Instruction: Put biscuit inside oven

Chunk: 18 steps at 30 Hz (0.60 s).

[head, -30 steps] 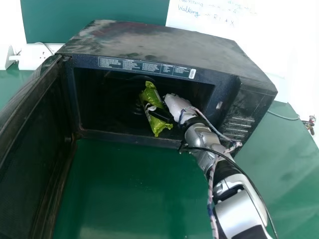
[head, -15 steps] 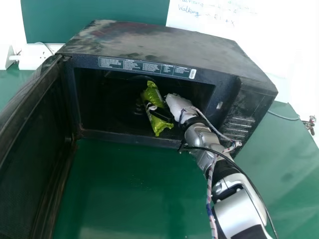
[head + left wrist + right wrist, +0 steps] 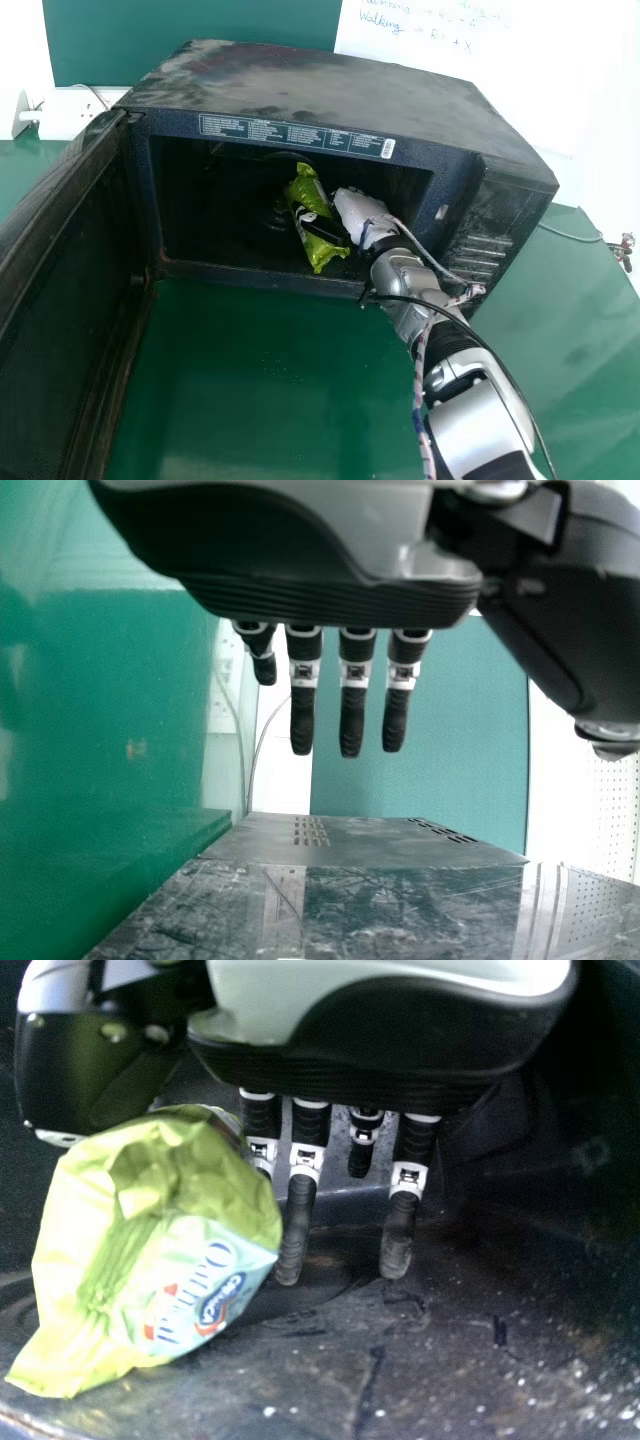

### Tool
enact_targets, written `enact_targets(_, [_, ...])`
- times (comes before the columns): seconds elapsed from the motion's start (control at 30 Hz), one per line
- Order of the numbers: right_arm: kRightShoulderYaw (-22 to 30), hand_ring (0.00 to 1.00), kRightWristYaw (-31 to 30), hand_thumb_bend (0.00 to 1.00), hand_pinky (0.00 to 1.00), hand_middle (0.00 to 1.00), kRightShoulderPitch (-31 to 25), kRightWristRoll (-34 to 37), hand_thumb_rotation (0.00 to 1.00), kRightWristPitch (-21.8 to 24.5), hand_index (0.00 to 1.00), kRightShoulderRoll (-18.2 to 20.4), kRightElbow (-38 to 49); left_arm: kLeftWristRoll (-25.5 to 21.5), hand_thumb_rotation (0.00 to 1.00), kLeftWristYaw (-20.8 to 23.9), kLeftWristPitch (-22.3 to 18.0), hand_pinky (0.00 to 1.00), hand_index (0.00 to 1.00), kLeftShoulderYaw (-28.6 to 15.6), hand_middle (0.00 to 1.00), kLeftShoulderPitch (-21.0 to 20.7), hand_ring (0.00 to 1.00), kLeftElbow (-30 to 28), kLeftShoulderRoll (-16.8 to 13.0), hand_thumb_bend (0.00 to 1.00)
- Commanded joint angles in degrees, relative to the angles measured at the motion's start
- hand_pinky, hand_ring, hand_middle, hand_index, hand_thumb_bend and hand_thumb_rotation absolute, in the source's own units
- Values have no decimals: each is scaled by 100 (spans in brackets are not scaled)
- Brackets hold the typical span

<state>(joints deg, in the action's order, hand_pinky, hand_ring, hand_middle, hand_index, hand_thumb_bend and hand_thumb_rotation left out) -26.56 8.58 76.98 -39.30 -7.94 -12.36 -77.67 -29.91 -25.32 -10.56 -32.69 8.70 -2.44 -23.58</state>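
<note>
My right hand has its fingers wide and straight beside the crinkled green plastic biscuit packet inside the boxy black oven, likely so it settles undragged.

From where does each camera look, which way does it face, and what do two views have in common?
Head view: on the robot's head, looking forward and down at the open oven; the right arm and right hand show.
Left wrist view: at the left wrist, looking past the left hand toward a grey vented surface.
Right wrist view: at the right wrist, looking past the right hand into the oven.
Shared: head and right wrist views both show the right hand and green biscuit pack.
</note>
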Motion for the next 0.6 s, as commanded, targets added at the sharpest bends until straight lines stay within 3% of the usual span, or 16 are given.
enact_targets(0.0, [21, 46, 9, 47, 39, 49, 68, 10, 0, 88, 28, -36, -74, -15, 69, 26, 40, 72, 81, -39, 80, 81, 77, -106, 46, 74])
enact_targets(0.07, [36, 46, 32, 47, 39, 49, 69, 20, 0, 118, 28, -44, -77, -7, 68, 47, 57, 69, 80, -39, 79, 85, 77, -113, 47, 73])
enact_targets(0.43, [94, 46, 27, 47, 40, 48, 62, 48, 0, 151, 28, -101, -81, 37, 67, -39, -27, 73, 81, -52, 81, 73, 79, -34, 22, 71])
enact_targets(0.5, [93, 46, 42, 47, 42, 47, 62, 45, 0, 151, 32, -102, -78, -72, 67, -101, -15, 73, 81, -68, 81, 62, 79, -9, 44, 71])
enact_targets(0.57, [103, 45, 8, 48, 41, 50, 66, 57, 0, 140, 45, -107, -77, -224, 68, -286, -43, 73, 81, -81, 82, 35, 79, 86, 43, 72])
